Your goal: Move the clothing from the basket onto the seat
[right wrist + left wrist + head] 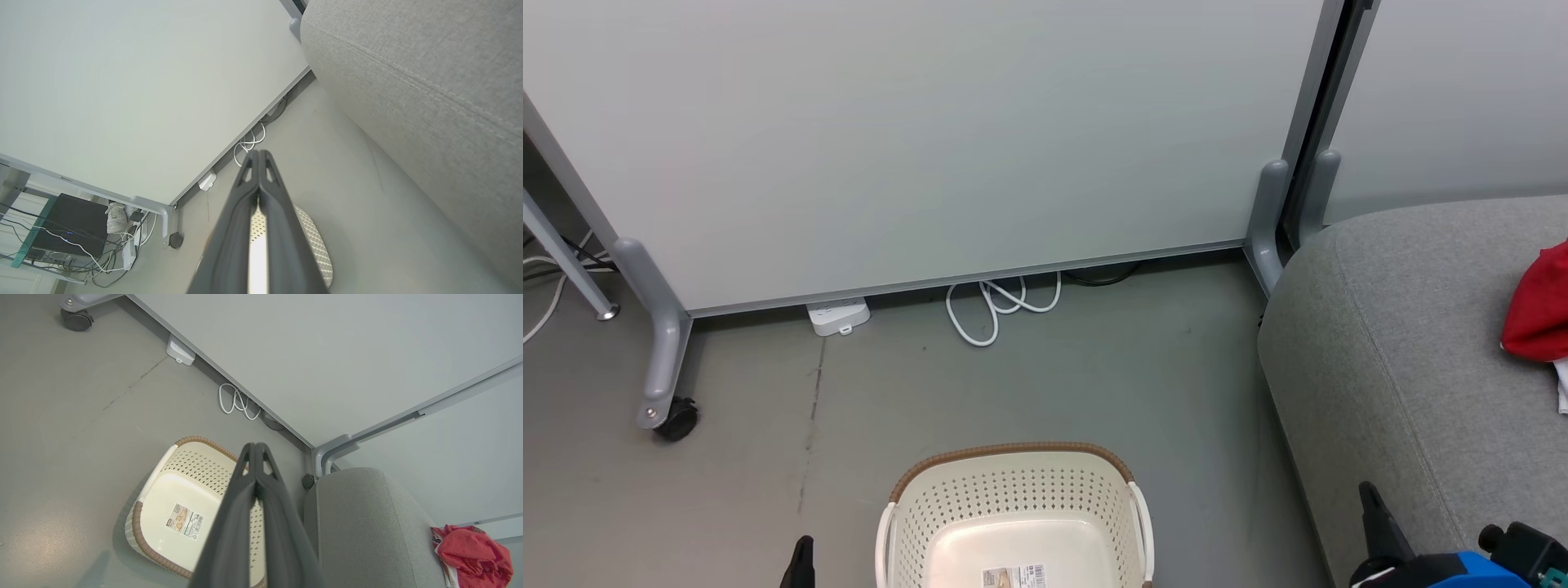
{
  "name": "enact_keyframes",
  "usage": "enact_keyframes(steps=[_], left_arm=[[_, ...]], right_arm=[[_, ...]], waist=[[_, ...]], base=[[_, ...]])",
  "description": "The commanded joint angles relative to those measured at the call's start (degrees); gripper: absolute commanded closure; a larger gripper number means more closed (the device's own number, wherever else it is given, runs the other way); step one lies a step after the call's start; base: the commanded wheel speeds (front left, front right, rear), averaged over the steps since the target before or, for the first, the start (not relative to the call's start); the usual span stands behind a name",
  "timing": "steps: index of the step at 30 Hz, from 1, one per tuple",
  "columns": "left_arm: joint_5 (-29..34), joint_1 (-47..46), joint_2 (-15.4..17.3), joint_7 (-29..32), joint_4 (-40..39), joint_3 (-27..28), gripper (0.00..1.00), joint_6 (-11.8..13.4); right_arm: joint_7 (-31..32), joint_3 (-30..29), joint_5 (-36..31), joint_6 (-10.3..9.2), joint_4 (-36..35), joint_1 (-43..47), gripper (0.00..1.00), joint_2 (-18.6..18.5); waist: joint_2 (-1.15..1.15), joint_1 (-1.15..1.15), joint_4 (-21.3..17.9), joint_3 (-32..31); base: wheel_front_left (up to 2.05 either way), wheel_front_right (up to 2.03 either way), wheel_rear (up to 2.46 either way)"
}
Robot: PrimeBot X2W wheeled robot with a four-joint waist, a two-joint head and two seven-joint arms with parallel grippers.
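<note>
Grey floor (1094,384) in front of you holds the basket (1013,490), and it looks empty down to its bare bottom. Red clothing (1539,306) lies on the seat (1405,343), well apart from it, so the job looks done. Your left gripper (256,447) and right gripper (258,153) are both pressed together, holding nothing.
</note>
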Motion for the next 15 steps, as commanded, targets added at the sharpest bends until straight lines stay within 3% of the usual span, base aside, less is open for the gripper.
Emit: enact_keyframes(steps=[1,15], left_arm=[[-1.66,-1.56,0.53,0.34,-1.17,0.65,1.00,-0.17],[-10.93,-2.68,0.73,2.81,-3.75,2.37,1.00,-0.38]], right_arm=[[0.22,-0.12,2.16,-0.02,-1.06,-1.71,1.00,-0.16],[1.51,-0.31,13.07,-0.04,-2.36,-2.88,1.00,-0.21]], waist=[[0.00,0.00,0.00,0.01],[0.00,0.00,0.03,0.13]], base=[[0.00,0.00,0.00],[0.00,0.00,0.00]])
